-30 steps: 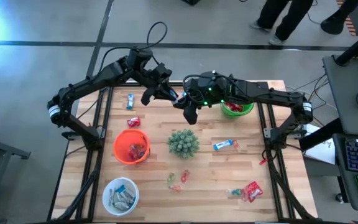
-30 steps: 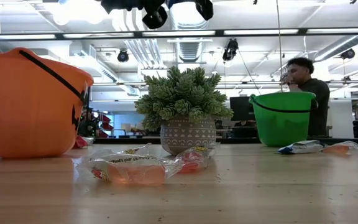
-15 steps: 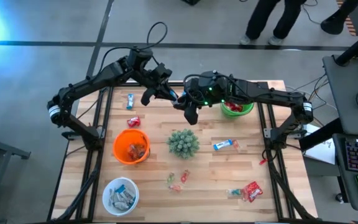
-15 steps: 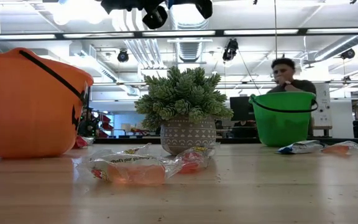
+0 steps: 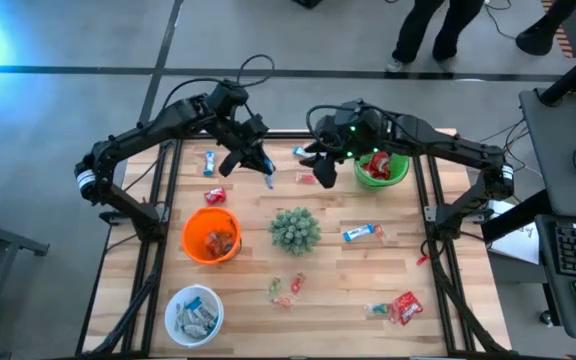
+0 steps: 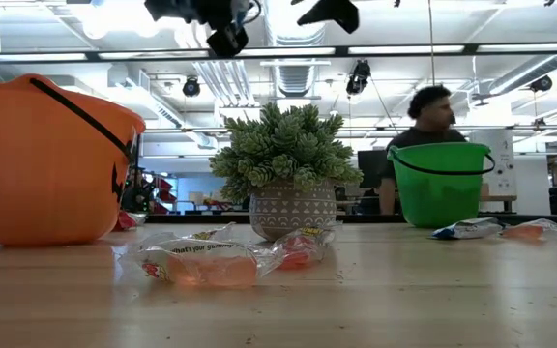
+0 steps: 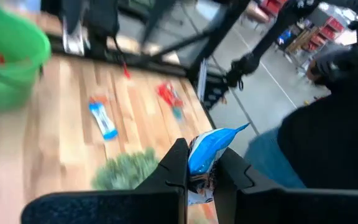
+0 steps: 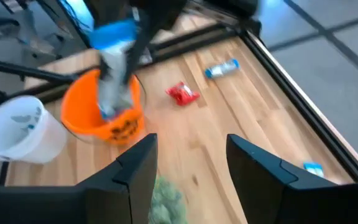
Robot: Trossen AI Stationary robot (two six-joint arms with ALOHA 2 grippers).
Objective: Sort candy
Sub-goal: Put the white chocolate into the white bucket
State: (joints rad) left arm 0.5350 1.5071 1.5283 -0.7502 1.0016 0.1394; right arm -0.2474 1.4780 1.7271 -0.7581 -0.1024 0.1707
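Overhead, the left gripper point(image 5: 265, 166) hangs at eleven o'clock of the plant point(image 5: 294, 229), fingers pinched on a blue-and-white candy bar point(image 5: 268, 180); the right gripper point(image 5: 315, 165) hovers near the green bucket point(image 5: 382, 170), fingers spread, empty; the left wrist view shows that bar point(image 7: 207, 157) clamped; the right wrist view shows an orange bucket point(image 8: 107, 116).

Person point(image 6: 424, 126) behind the green bucket point(image 6: 443, 184) blurred, walker point(image 5: 423, 30) cut off at the high view's top edge
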